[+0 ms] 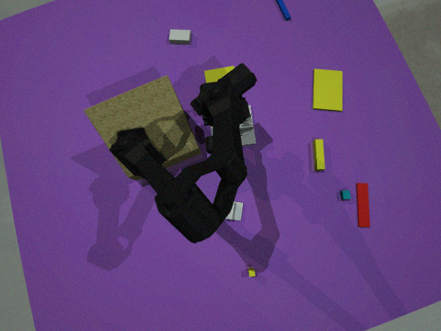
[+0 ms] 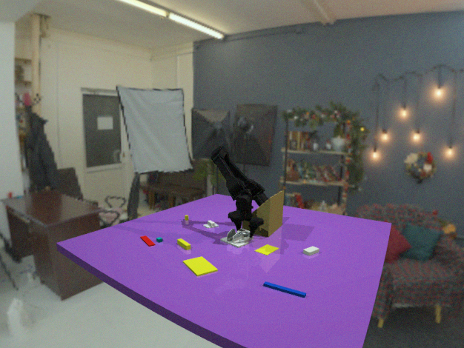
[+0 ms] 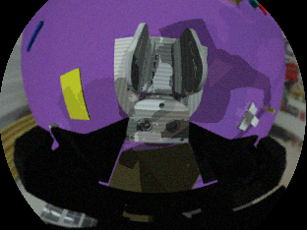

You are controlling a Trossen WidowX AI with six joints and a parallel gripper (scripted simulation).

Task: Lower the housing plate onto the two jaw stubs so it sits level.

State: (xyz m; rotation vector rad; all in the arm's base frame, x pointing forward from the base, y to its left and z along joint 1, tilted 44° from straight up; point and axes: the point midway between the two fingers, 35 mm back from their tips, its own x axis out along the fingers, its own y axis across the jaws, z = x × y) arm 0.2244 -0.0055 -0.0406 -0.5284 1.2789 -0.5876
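Observation:
My gripper (image 3: 157, 122) (image 2: 245, 229) is shut on the grey housing plate (image 3: 156, 119), one finger at each side. The plate has two round holes and lies over the near ends of the jaws in the wrist view; whether it touches the stubs or sits level I cannot tell. The left jaw (image 3: 138, 61) and the right jaw (image 3: 195, 61) stand upright and apart on the ribbed grey base (image 3: 121, 59) (image 1: 249, 139). The plate is hidden by the arm in the top view and too small to make out in the exterior view.
A tall brown board (image 1: 135, 103) (image 2: 276, 213) stands close beside the gripper. A yellow sheet (image 1: 215, 74) (image 2: 267, 249) (image 3: 75, 95) lies near the base. A small white ribbed part (image 1: 237, 210) (image 2: 210, 224) (image 3: 248, 117) lies on the other side. A white block (image 1: 179, 36) (image 2: 310, 250) is farther off.

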